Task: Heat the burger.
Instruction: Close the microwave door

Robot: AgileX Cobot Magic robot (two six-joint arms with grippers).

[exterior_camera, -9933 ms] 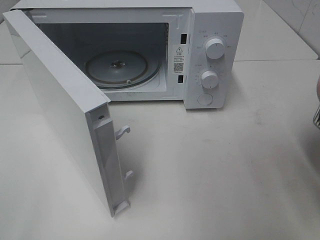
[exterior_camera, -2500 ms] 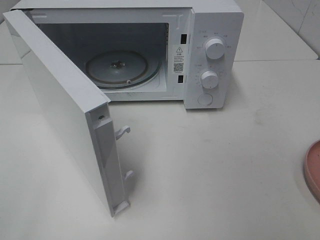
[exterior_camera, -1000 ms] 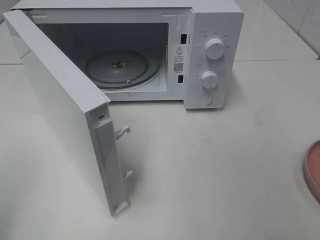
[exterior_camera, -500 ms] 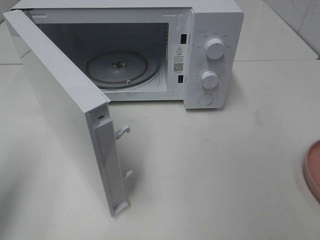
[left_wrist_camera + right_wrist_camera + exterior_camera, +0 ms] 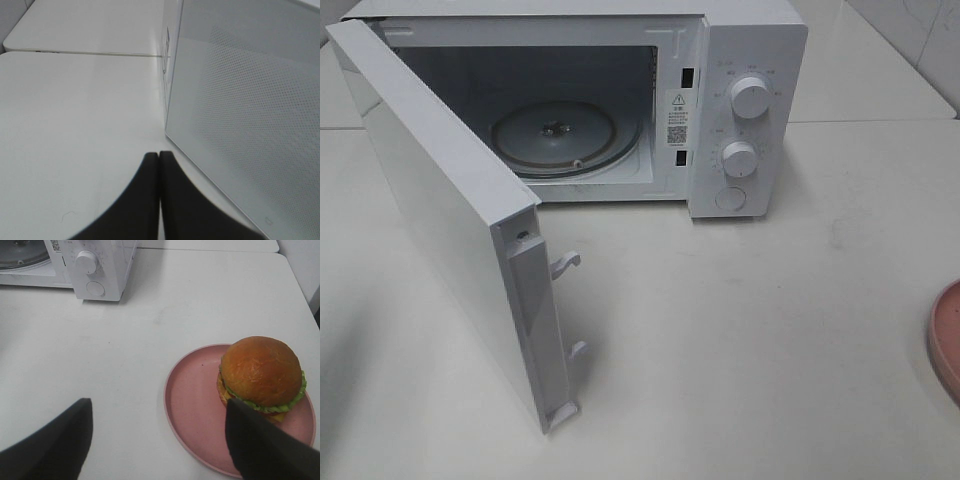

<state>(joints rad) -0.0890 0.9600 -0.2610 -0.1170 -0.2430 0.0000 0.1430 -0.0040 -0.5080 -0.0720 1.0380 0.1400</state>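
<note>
The burger, with a glossy brown bun and green lettuce, sits on a round pink plate in the right wrist view. My right gripper is open, its dark fingers on either side of the plate's near edge, short of the burger. In the high view only the plate's edge shows at the far right; the burger is out of that view. The white microwave stands at the back with its door swung wide open and its glass turntable bare. My left gripper is shut, beside the door's outer face.
The microwave's two knobs and button face the front. The open door juts far out over the left half of the white table. A tiled wall rises at the back right.
A metallic object at the right edge 9.9 s ago is gone, and the pink plate's edge has come into view there. Over the last second nothing has visibly moved.
</note>
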